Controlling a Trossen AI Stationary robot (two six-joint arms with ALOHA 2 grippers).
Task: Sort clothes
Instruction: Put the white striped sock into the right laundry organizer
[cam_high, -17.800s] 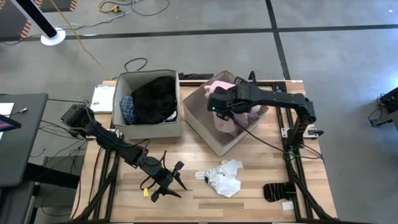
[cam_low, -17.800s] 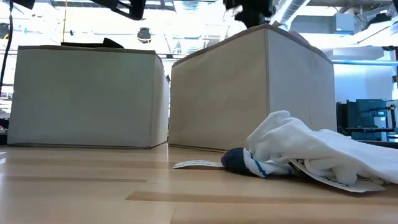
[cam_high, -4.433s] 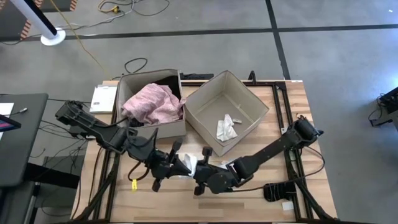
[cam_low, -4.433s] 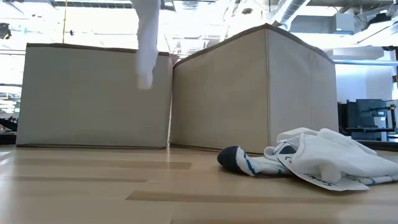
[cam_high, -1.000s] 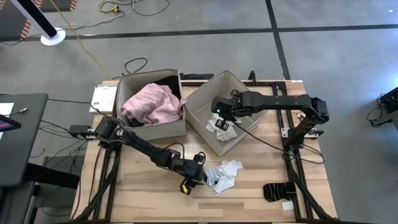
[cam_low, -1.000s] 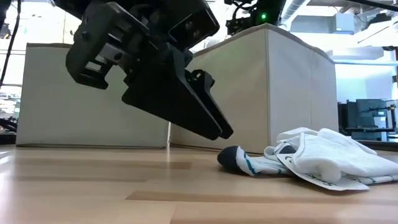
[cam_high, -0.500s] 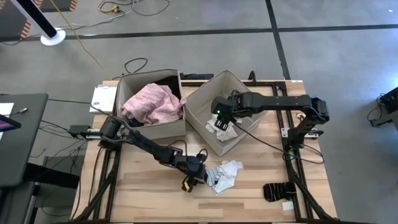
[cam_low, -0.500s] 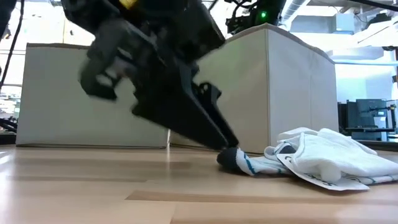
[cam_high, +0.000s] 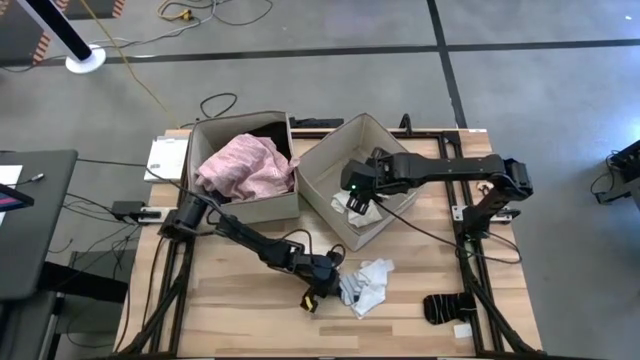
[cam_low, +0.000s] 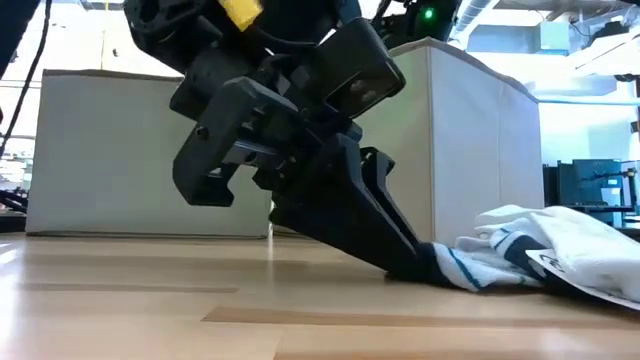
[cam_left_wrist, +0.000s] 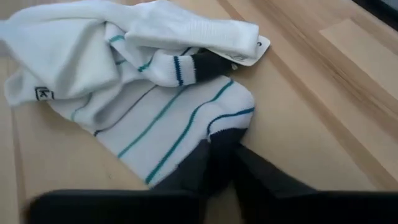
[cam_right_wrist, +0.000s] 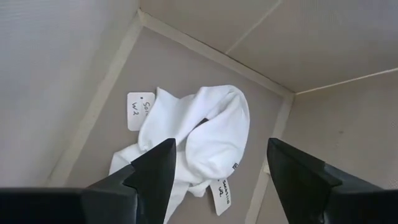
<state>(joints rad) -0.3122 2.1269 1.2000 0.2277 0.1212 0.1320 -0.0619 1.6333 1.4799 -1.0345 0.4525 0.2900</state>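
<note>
A small heap of white socks (cam_high: 368, 286) lies on the wooden table near its front edge; one of them has teal stripes and a dark toe (cam_left_wrist: 186, 124). My left gripper (cam_high: 338, 287) slants down at the heap's left side, shut on that striped sock. My right gripper (cam_right_wrist: 221, 168) hangs open over the right beige box (cam_high: 330, 148), above white socks with paper tags (cam_right_wrist: 199, 134) on the box floor, touching nothing. A pink garment (cam_high: 245, 165) fills the left beige box (cam_high: 250, 208). My left gripper pinches the striped sock's dark toe (cam_left_wrist: 219, 140) between its two fingers (cam_low: 385, 240). The fingers slant down from the table's left. The sock lies flat on the table, the rest of the heap on top of it and beyond it.
The two beige boxes stand side by side at the back of the table. A pair of black socks (cam_high: 445, 308) lies at the table's front right corner. Bare wood stretches left of the heap along the front edge.
My left gripper has gone down and toward the table's right edge, onto the striped sock's toe. The sock heap has slid a little to the right along the table.
</note>
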